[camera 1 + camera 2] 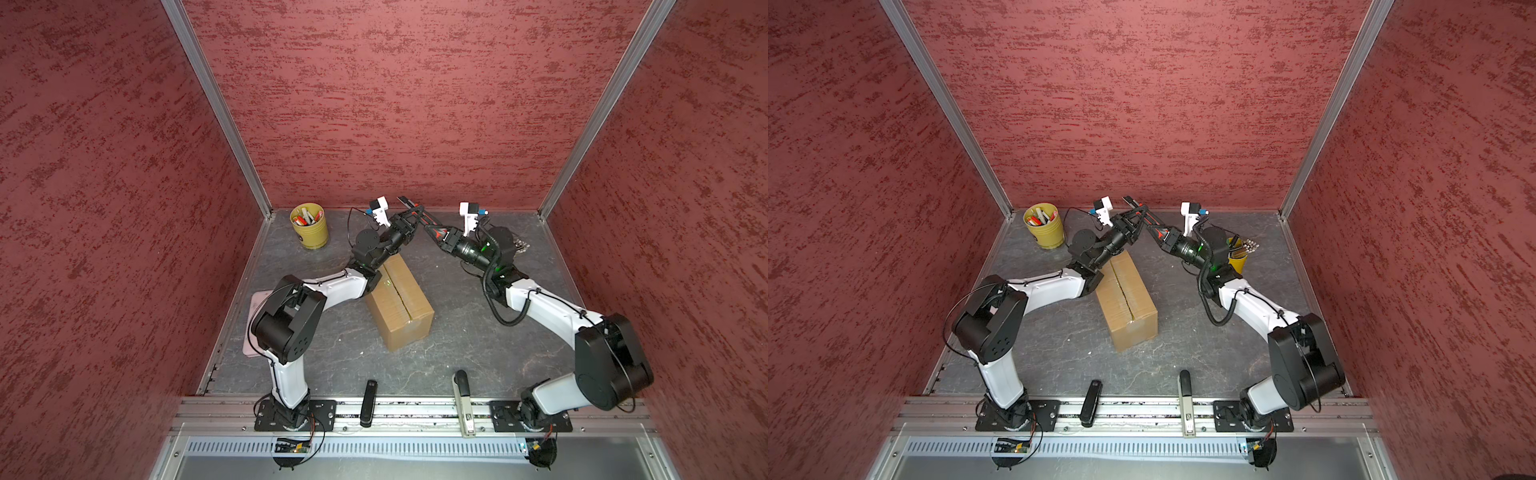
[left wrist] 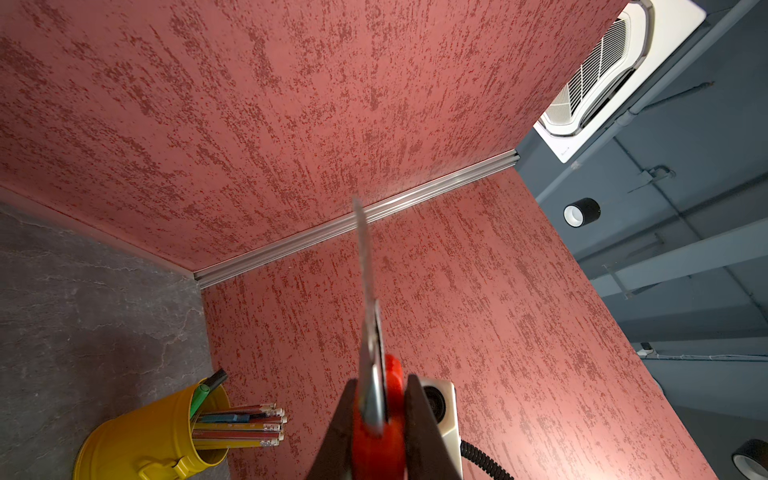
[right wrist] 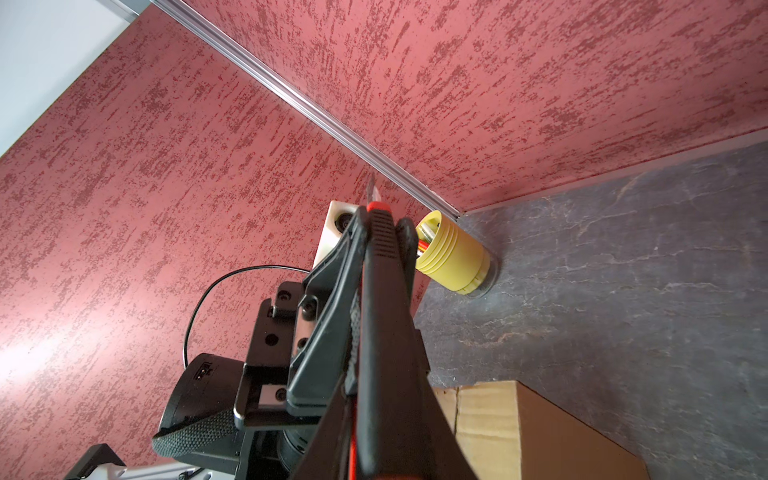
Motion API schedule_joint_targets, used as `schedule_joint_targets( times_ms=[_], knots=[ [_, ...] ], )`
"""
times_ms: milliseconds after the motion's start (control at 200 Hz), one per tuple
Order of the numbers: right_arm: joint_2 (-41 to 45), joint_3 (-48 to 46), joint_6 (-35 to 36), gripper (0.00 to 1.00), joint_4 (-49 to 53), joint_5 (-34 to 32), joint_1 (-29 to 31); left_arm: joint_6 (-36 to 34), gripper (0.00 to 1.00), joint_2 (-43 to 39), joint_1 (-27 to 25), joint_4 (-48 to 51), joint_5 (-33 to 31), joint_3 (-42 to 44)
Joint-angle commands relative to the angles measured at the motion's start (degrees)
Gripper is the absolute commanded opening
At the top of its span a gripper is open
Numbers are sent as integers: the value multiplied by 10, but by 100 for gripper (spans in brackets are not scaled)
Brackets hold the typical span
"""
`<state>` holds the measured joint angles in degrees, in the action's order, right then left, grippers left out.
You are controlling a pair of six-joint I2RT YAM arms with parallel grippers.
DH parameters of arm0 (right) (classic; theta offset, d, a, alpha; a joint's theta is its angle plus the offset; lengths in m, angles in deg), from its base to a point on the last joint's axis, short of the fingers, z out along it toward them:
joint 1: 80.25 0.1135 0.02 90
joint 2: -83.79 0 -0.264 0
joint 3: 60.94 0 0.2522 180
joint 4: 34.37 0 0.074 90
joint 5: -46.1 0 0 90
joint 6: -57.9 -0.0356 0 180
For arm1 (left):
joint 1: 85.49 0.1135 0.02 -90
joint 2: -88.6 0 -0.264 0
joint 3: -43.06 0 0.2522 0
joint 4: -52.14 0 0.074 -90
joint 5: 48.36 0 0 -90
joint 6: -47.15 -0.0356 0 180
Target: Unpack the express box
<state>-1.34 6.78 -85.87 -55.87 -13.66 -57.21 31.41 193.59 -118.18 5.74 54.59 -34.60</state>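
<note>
Left pincer (image 2: 382, 380) clamps knife (image 2: 368, 291); right wrist view adds the express box (image 3: 519, 424).

1. We see the express box (image 1: 399, 307) in plain brown cardboard.
2. The walls (image 1: 395, 104) are red, mottled with darker red streaks.
3. The surface (image 1: 478, 340) is dark grey with pale veins.
4. The cup (image 1: 311, 235) is yellow.
5. The knife (image 2: 376, 440) is red and black, and its blade is grey.

Walls (image 1: 415, 104): red mottled textured panels
Corner posts (image 1: 216, 108): aluminium profiles
Floor (image 1: 457, 340): grey, slate-patterned
Ceiling: cassette air-conditioner (image 2: 602, 79), round spot lamp (image 2: 581, 212)
</note>
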Motion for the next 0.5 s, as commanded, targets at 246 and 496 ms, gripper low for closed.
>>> schedule_joint_targets(
  times_ms=[246, 496],
  knots=[
    [50, 17, 72, 0, 56, -76, 7, -91, 18, -18, -30, 80, 78, 27],
    [54, 19, 90, 0, 98, -90, 7, -99, 34, -35, -24, 86, 77, 37]
  ],
)
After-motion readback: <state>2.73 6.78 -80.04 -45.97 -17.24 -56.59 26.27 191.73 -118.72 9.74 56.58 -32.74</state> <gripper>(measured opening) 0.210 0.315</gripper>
